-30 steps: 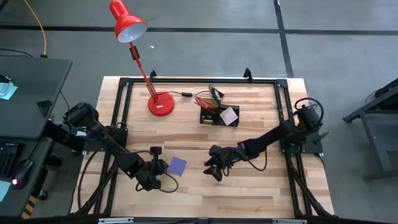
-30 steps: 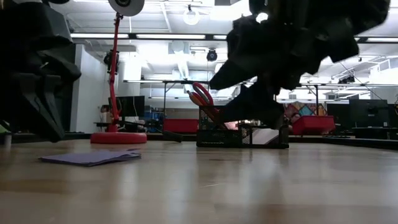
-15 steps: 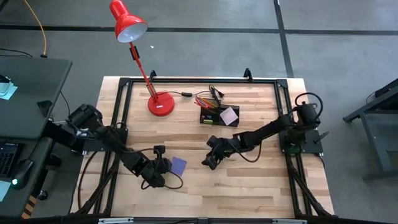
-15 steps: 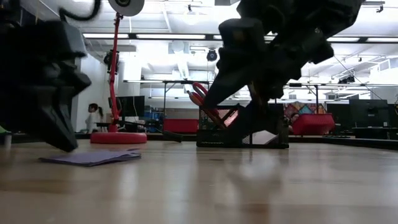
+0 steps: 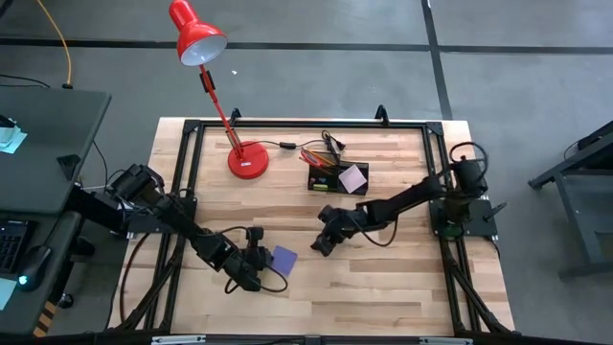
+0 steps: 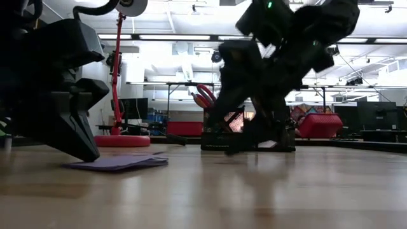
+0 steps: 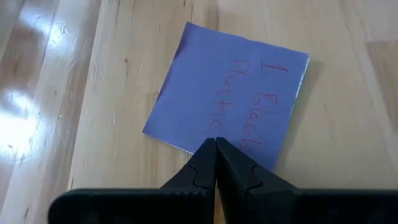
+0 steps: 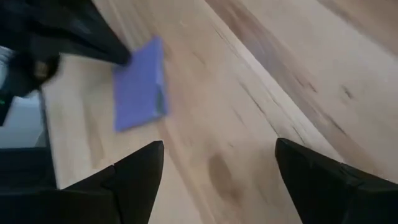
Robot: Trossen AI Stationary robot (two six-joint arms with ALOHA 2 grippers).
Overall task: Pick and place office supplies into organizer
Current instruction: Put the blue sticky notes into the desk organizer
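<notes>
- Left gripper [image 7: 216,149] fingers clenched together, tips at the edge of the blue-purple square paper pad [image 7: 230,93] lying flat on the wooden table [image 5: 383,278]
- Right gripper [image 5: 324,241] fingers spread wide, empty, near the pad

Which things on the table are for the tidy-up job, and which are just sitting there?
For the job:
- flat blue-purple square paper pad, on the wood beside the shut left gripper
- black rectangular organizer tray
- pink square sticky pad, red-handled scissors and orange-yellow pencils, already in the tray

Just sitting there:
- red metal desk lamp
- black cable behind the lamp
</notes>
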